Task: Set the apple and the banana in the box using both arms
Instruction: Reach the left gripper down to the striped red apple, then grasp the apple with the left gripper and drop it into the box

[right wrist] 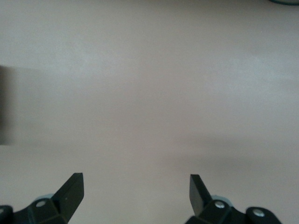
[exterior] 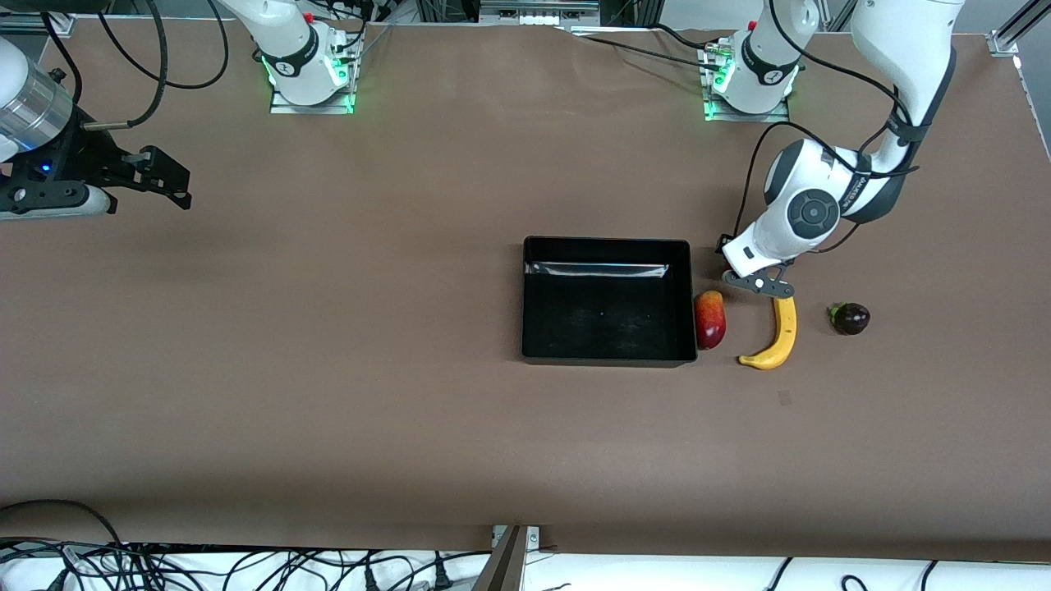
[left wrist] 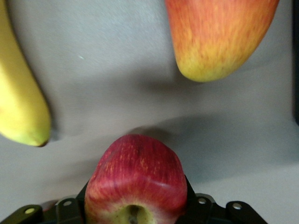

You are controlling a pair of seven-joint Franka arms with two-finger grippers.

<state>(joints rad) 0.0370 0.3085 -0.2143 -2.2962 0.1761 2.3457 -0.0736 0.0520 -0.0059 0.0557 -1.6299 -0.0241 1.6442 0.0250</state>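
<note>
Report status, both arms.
Left gripper shut on small streaked red apple, beside long yellow banana. Right gripper open, waiting. Shallow black box unobstructed.

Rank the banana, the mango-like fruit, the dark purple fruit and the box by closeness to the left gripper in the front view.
1. banana, its upper tip right beside the left gripper.
2. mango-like fruit, against the box's wall.
3. dark purple fruit, toward the left arm's end.
The box is too close to call against the mango-like fruit.
</note>
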